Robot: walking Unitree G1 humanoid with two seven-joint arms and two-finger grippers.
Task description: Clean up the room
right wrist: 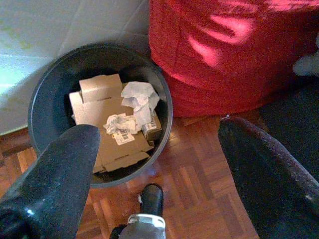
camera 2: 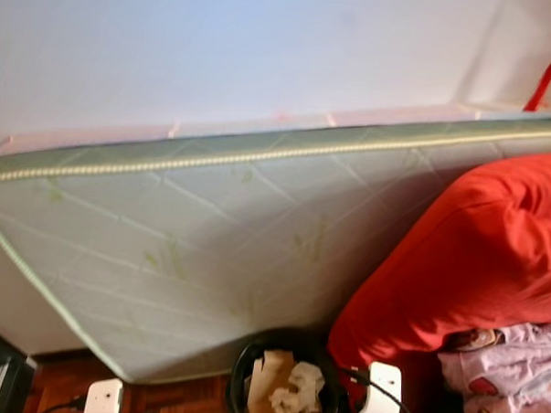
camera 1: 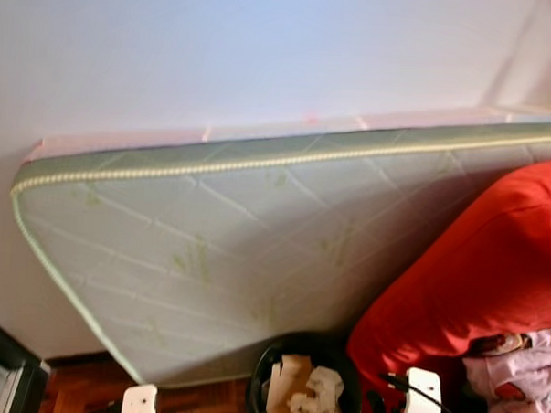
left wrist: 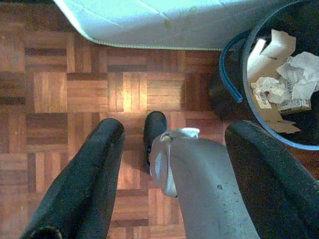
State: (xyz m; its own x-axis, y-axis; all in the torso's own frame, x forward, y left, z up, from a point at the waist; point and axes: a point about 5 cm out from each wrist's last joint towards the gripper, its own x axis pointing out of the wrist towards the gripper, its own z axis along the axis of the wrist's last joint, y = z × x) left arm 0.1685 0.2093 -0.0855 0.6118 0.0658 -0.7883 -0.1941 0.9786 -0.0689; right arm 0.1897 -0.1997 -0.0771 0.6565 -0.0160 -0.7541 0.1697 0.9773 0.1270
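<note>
Both grippers are spread wide with nothing held. The right gripper (right wrist: pixel 154 164) is hung over the floor (right wrist: pixel 199 189) just beside the bin (right wrist: pixel 42 94), one finger (right wrist: pixel 60 169) crossing the bin's rim in its wrist view and the other finger over the parquet, so nothing is being touched as far as can be told. The left gripper (left wrist: pixel 169 174) is parked the same way, fingers apart over bare parquet, with the bin off to its side. The robot's own foot can be seen below each. The bin is placed on the floor right in front, wedged against the mattress (camera 1: pixel 218 259) and touching or nearly touching the red bag (camera 1: pixel 473 279), which is probably why it sits there: it's tucked into the gap. Inside it, flattened cardboard (right wrist: pixel 102 117) and crumpled paper (right wrist: pixel 139 99) are already piled, so some trash looks dealt with. Further back the mattress is leaned on its long edge against the white wall (camera 1: pixel 218 49), presumably stood up to free the floor. Printed fabric (camera 1: pixel 524 382) is bunched below the red bag on the right, likely still to be sorted.
</note>
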